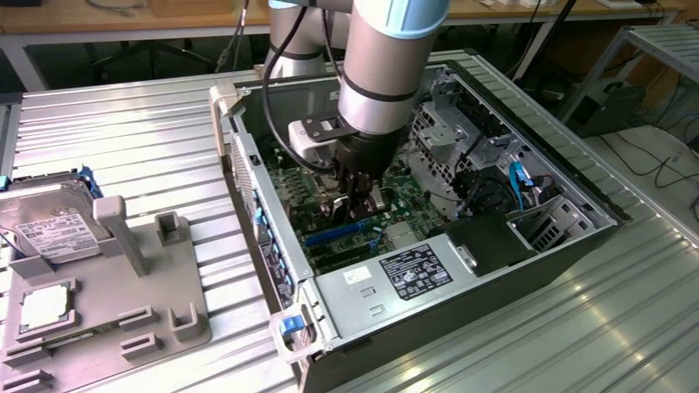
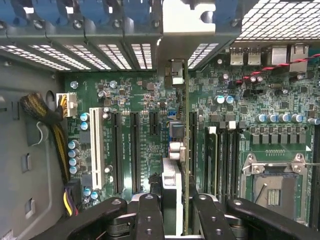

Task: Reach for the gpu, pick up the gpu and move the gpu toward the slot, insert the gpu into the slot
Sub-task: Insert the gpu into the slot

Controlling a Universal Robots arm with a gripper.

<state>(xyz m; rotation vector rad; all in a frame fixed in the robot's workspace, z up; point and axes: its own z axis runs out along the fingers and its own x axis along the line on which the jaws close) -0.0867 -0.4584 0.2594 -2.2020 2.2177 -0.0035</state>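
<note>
The gripper (image 1: 358,199) is deep inside the open computer case (image 1: 568,237), low over the green circuit board (image 1: 410,205), and its jaws are clamped on the gpu (image 2: 185,150). In the wrist view the card is seen edge-on, as a thin vertical line between the 2 inner black fingers (image 2: 150,215), with its silver bracket (image 2: 192,22) at the far end against the perforated back wall of the case. I judge that the card is held by its upper edge so that its lower contact edge stays free to enter the connector. It stands upright and runs parallel to the long card connectors, which seems the reason for this orientation: the edge must be in line with the slot. The exterior view shows a blue connector (image 1: 340,235) on the board just beside the gripper; whether the card is already seated in it I cannot tell, because the fingers and the card itself hide the contact line. On the grey holder (image 1: 110,311) at the exterior view's left, well apart from the case, remain the hard drive (image 1: 49,221) and the processor chip (image 1: 46,304), untouched.
</note>
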